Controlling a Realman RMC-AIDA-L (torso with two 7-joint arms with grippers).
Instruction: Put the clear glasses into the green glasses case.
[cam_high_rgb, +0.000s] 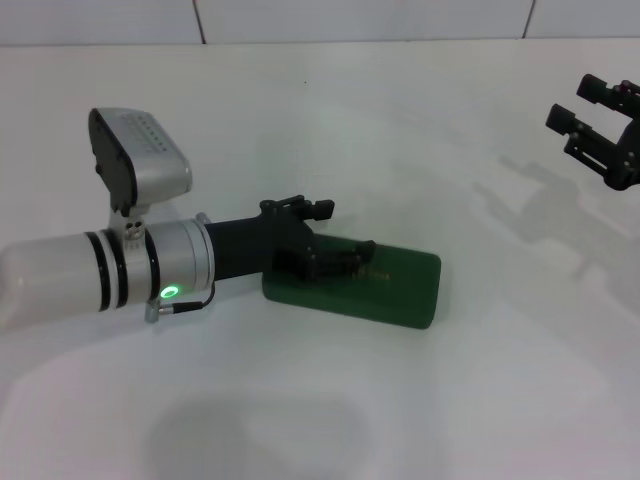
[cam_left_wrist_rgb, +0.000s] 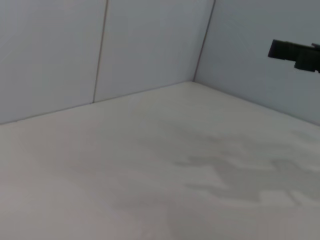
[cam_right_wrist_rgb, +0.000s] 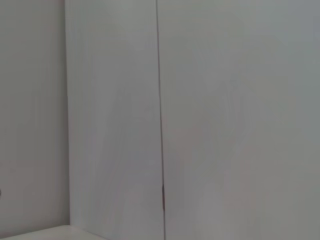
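The green glasses case lies flat and shut on the white table, a little right of centre in the head view. My left gripper reaches in from the left, open. One finger reaches over the case's lid to about its middle, and the other finger sits behind the case's far edge. The clear glasses are out of view. My right gripper hangs open and empty above the table at the far right, well away from the case. It also shows far off in the left wrist view as the right gripper.
The white table runs back to a pale panelled wall. The right wrist view shows only wall panels and a small corner of the table. My left arm's silver forearm covers the table's left side.
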